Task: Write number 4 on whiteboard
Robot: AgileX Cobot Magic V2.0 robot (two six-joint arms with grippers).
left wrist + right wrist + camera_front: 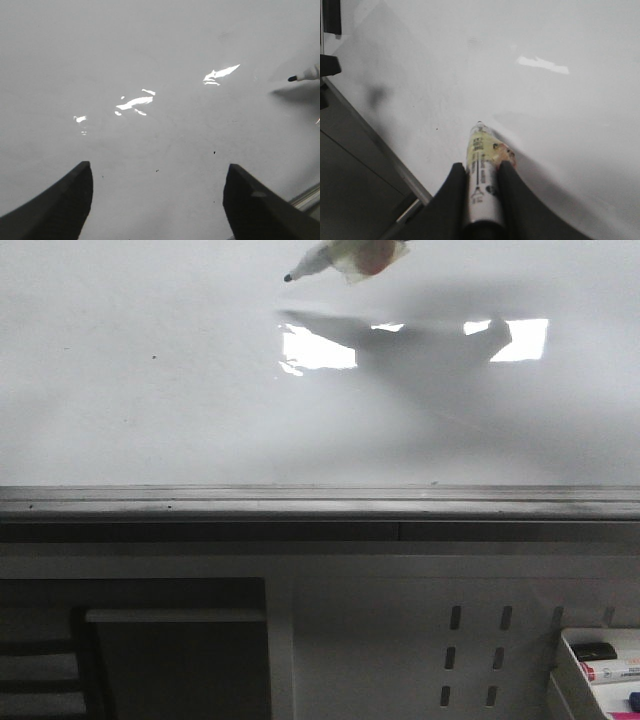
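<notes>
The whiteboard [150, 390] is glossy white with bright light reflections, and no number 4 shows on it in any view. My right gripper [481, 167] is shut on a white marker [480, 145] wrapped in yellowish tape, black tip pointing away from the fingers. In the front view the marker [340, 258] enters at the top, and its tip stands apart from its shadow on the board. My left gripper [157, 195] is open and empty over bare whiteboard [150, 50]. The marker's tip [300, 76] shows at that view's right edge.
A grey metal rail [300, 502] runs along the board's near edge and also shows in the right wrist view [385, 155]. Below it is a grey perforated panel [470, 650]. A white tray [575, 680] with spare markers sits at the bottom right.
</notes>
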